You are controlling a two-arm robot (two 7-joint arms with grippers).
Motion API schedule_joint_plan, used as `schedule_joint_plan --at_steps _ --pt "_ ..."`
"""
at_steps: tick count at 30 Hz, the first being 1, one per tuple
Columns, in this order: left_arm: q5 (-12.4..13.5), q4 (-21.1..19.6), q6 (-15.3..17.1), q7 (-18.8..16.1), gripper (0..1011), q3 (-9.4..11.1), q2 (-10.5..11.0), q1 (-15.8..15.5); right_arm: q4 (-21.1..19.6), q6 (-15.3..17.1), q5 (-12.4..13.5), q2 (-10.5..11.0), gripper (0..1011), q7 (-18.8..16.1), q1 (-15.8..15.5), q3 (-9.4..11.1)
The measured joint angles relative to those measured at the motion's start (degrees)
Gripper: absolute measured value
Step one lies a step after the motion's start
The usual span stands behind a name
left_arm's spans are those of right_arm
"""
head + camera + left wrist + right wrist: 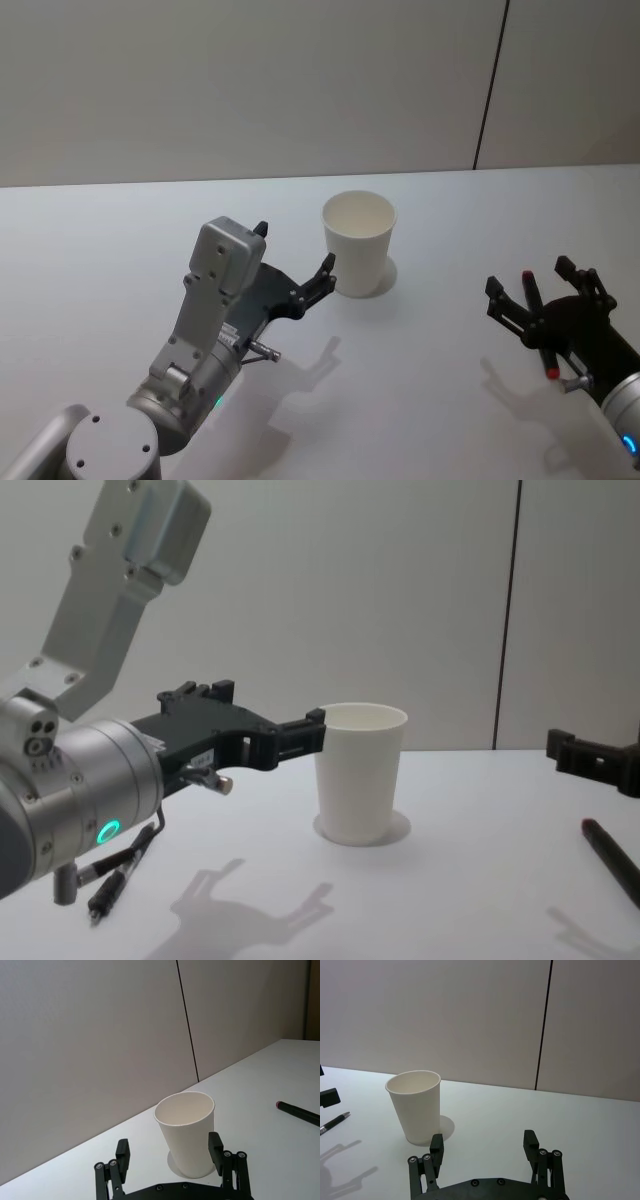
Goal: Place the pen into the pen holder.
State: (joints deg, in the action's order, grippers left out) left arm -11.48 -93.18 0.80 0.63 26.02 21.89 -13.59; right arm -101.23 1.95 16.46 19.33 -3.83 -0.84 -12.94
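Note:
The pen holder [358, 243], a white paper cup, stands upright mid-table, also seen as the cup [360, 770] in the chest view. My left gripper [293, 250] is open just left of it, one fingertip close to the cup's wall. In the left wrist view the cup [186, 1132] sits just ahead of the gap of that gripper [169, 1149]. The black pen [538, 322] with its red tip lies flat on the table at the right. My right gripper [530, 278] hovers open over it, clear of the pen [610, 855]; it holds nothing.
A thin black cable with a metal plug [112, 880] hangs under my left wrist and shows as a cable plug [334, 1122] in the right wrist view. The white table [420, 400] runs back to a grey wall with a dark seam [490, 85].

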Motion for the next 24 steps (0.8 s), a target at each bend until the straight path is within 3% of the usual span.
schedule_joint_plan --at_steps 15,24 --pt "0.0 0.0 0.0 0.0 1000 0.0 0.0 0.0 0.02 0.53 0.34 -0.26 1001 -0.02 0.15 0.0" --pt "0.0 0.0 0.0 0.0 1000 0.0 0.0 0.0 0.08 4.87 2.37 -1.17 1001 0.8 1.13 0.15"
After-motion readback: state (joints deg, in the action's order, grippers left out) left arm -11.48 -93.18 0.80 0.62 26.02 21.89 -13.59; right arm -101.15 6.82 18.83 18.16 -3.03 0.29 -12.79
